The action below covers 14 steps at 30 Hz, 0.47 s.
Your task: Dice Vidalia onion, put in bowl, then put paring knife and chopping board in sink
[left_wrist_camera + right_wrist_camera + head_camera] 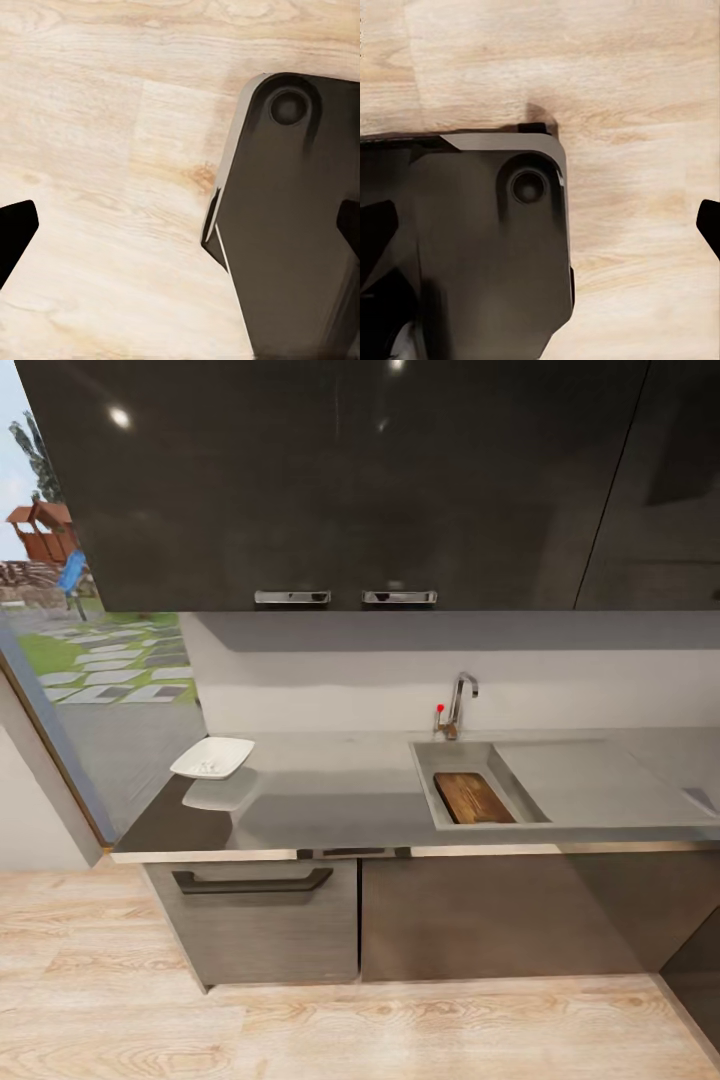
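Inside one sink (pixel 440 755), one chopping board (pixel 473 798); one bowl (pixel 212 757) on countertop (pixel 340 790).

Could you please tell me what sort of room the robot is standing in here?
A kitchen, most likely: a grey countertop over cabinet fronts holds a steel sink with a chrome tap, a chopping board lies in the basin, and a white bowl sits on the counter.

We face glossy dark wall cabinets (pixel 330 480) with two chrome handles, ceiling lights mirrored in them, above a pale backsplash (pixel 400 685). Below, grey base cabinets (pixel 260 920) stand on a light wood-plank floor (pixel 300 1030). At left a window (pixel 70 610) shows a garden (paving stones, grass).
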{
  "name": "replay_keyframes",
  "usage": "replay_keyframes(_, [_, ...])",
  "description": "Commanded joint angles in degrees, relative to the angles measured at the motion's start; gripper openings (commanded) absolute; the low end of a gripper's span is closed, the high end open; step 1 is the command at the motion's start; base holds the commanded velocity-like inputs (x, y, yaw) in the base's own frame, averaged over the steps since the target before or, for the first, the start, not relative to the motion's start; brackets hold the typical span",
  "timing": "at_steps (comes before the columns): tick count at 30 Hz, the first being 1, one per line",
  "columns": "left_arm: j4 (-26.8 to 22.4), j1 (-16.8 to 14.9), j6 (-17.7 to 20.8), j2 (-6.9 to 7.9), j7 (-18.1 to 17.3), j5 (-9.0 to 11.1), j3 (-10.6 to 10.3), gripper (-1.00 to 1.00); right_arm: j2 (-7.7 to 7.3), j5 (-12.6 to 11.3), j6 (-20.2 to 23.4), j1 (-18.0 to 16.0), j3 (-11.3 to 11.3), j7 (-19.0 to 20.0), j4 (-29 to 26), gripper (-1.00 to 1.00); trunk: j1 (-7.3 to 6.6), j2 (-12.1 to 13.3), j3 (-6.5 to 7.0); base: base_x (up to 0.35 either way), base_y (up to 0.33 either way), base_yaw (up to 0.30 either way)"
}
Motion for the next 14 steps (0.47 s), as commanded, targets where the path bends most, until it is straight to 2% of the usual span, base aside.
replay_keyframes(1, [0.33,0.02,-0.1,-0.02,-0.12,0.42,0.1,1.0,0.06,-0.32,-0.35,-0.05,0.06,-0.1,0.04,1.0,0.03,-0.11,-0.11,0.0,0.0,0.0])
replay_keyframes(14, [2.31,0.02,-0.1,-0.02,-0.21,0.42,0.11,1.0,0.17,-0.34,-0.62,-0.05,0.12,-0.1,0.01,1.0,0.03,-0.11,-0.11,0.0,0.0,0.0])
